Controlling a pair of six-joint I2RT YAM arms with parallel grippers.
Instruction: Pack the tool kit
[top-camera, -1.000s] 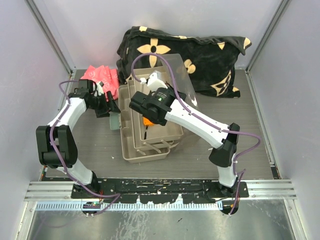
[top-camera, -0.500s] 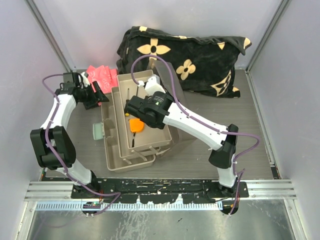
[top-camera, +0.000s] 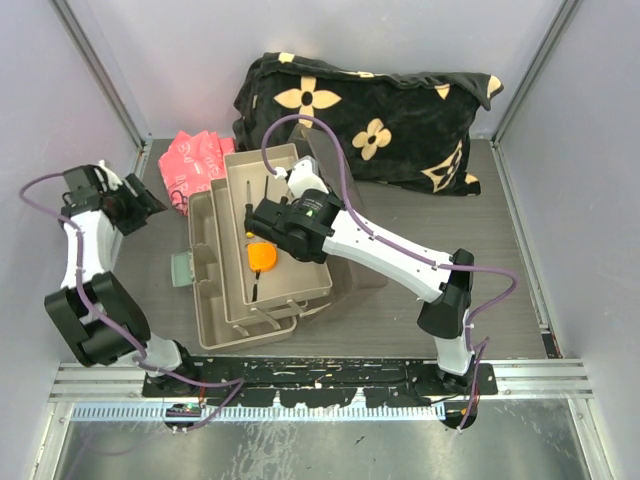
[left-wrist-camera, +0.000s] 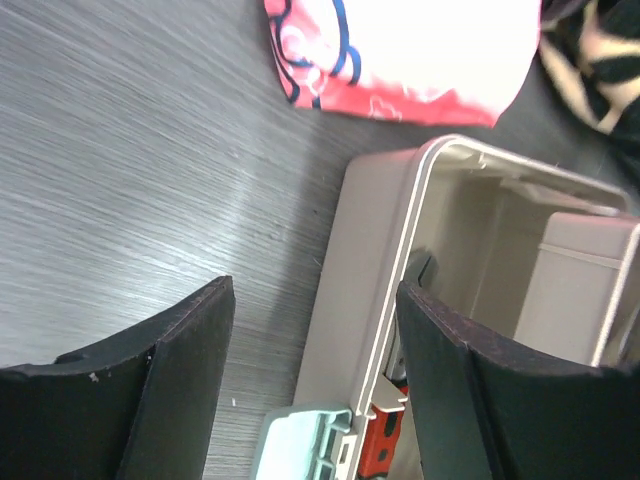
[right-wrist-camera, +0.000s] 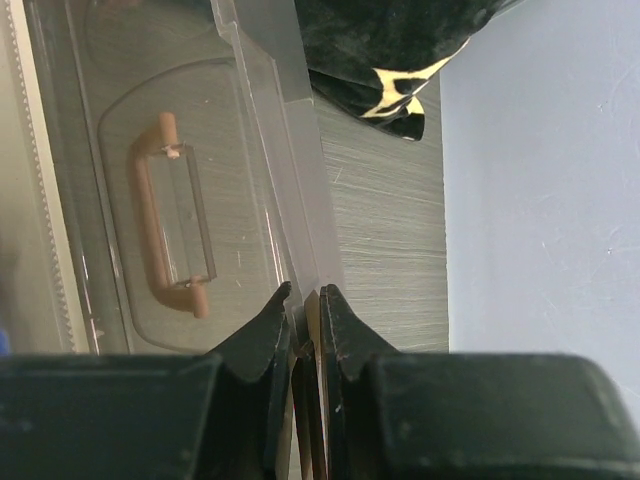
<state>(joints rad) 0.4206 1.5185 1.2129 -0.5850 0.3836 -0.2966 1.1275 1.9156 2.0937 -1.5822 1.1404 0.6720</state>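
Note:
The tool kit box (top-camera: 212, 300) lies open left of centre, its beige trays (top-camera: 300, 285) folded out. An orange tape measure (top-camera: 263, 257) and a dark-shafted screwdriver (top-camera: 249, 196) lie in the upper tray. My right gripper (top-camera: 283, 228) is over the trays, shut on the edge of the translucent lid (right-wrist-camera: 255, 130), beside its cream handle (right-wrist-camera: 170, 215); the jaws (right-wrist-camera: 305, 296) pinch the rim. My left gripper (top-camera: 140, 205) is open and empty, left of the box. In the left wrist view it (left-wrist-camera: 315, 290) frames the box's corner (left-wrist-camera: 385, 250), a pale latch (left-wrist-camera: 300, 450) and a red tool handle (left-wrist-camera: 380, 440).
A pink packet (top-camera: 195, 160) lies at the back left, touching the box's far corner; it also shows in the left wrist view (left-wrist-camera: 400, 50). The black flower-patterned blanket (top-camera: 380, 115) fills the back, just behind the lid. Grey walls close both sides.
The box has slid and turned toward the left front, and the lid is still held up, only slightly lower. My left gripper has drawn back left, away from the box. My right gripper moved left with the lid.

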